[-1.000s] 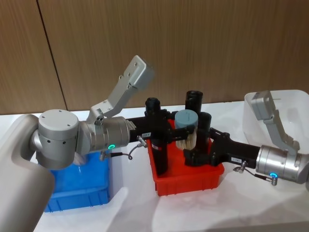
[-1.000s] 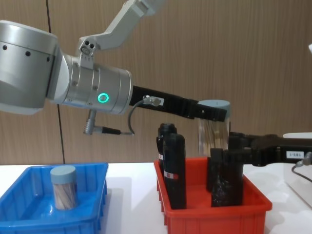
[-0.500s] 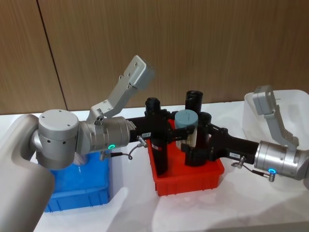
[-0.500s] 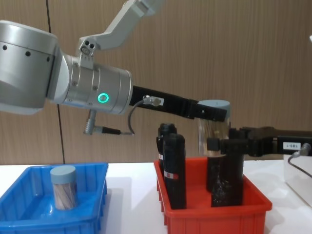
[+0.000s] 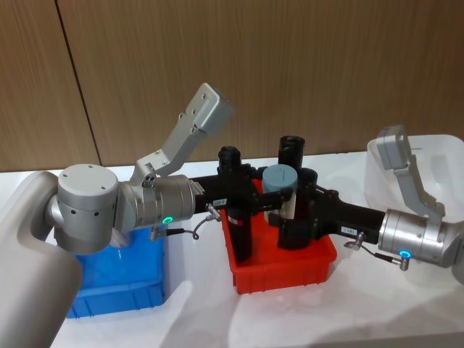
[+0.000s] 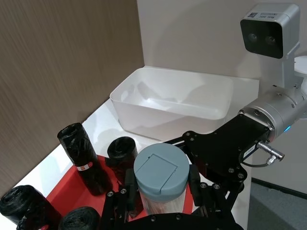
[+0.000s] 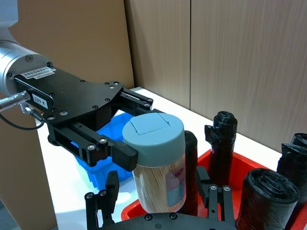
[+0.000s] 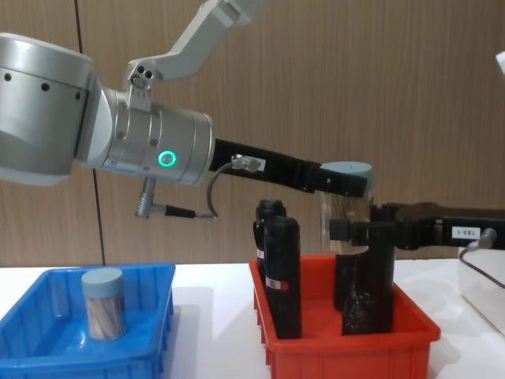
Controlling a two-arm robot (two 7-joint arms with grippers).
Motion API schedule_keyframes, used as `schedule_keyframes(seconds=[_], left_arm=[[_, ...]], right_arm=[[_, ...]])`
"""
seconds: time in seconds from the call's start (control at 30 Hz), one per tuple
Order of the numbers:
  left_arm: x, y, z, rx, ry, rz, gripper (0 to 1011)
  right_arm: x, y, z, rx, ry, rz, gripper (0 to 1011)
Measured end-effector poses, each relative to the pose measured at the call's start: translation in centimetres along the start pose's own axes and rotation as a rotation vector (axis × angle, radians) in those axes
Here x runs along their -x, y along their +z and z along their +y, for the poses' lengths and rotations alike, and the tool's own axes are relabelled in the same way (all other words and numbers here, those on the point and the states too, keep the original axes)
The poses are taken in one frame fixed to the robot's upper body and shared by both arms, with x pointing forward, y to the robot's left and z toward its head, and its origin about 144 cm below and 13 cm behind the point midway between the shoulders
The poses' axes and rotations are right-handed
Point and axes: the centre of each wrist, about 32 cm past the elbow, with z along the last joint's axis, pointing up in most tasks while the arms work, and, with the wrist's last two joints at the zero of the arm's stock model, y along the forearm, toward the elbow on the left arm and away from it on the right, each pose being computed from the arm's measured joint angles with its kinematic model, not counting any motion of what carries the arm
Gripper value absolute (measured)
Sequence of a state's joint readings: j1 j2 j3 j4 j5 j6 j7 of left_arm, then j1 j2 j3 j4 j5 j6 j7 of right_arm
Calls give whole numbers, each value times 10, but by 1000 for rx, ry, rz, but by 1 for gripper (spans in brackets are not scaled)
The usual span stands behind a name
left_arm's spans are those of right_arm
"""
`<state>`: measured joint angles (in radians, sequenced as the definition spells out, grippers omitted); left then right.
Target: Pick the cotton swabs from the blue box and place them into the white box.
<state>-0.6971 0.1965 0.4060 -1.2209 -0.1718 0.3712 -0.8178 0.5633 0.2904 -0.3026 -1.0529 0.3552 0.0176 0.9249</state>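
1. Compared with a second ago, the right gripper (image 8: 344, 230) has risen from down among the black cylinders (image 8: 281, 276) in the red bin (image 8: 347, 347). It has also moved in toward the bin's middle and now sits level with the body of the jar held above the bin.
2. The left gripper (image 8: 347, 183) and its jar of cotton swabs (image 5: 280, 183) have not shifted over that second. They hang above the middle of the red bin, higher than the tops of the cylinders.
3. The left gripper reaches in from the red bin's left side. Its fingers (image 7: 115, 151) are closed tight on the jar just under the grey-blue lid, holding it upright, with the swab sticks visible through the clear wall.
4. The right gripper comes in from the red bin's right side with its jaws spread wide, one finger (image 7: 113, 188) on each side of the jar's lower body. The right wrist view shows a narrow gap on both sides, so it is around the jar but not gripping it.
5. A second jar of cotton swabs (image 8: 103, 302) stands upright in the blue box (image 8: 47, 347), just left of the red bin.
6. The white box (image 5: 378, 181) sits to the right of the red bin, slightly farther back.
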Motion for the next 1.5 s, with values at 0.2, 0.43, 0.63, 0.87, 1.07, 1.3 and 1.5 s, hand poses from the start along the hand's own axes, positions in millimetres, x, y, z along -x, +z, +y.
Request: schedule_keyframes(seconds=[0.2,0.43,0.63,0.87,1.07,1.3,1.5], left_arm=[[0,0,0,0,0,0,654],[0,0,0,0,0,0,654],[0,0,0,0,0,0,654],[0,0,0,0,0,0,654],[0,0,0,0,-1,0,654],[0,0,0,0,-2,0,654],[0,0,0,1,-2,0,654]], right_arm=[[0,0,3,7,6,1,1002],[0,-1,6,15,12,1,1001],[0,-2,8,17,16,1,1002],[0,-2,9,17,20,-1,945],[0,-2,9,10,21,-1,797],[0,-2,8,4,22,0,669],[0,-2,8,0,23,1,641]])
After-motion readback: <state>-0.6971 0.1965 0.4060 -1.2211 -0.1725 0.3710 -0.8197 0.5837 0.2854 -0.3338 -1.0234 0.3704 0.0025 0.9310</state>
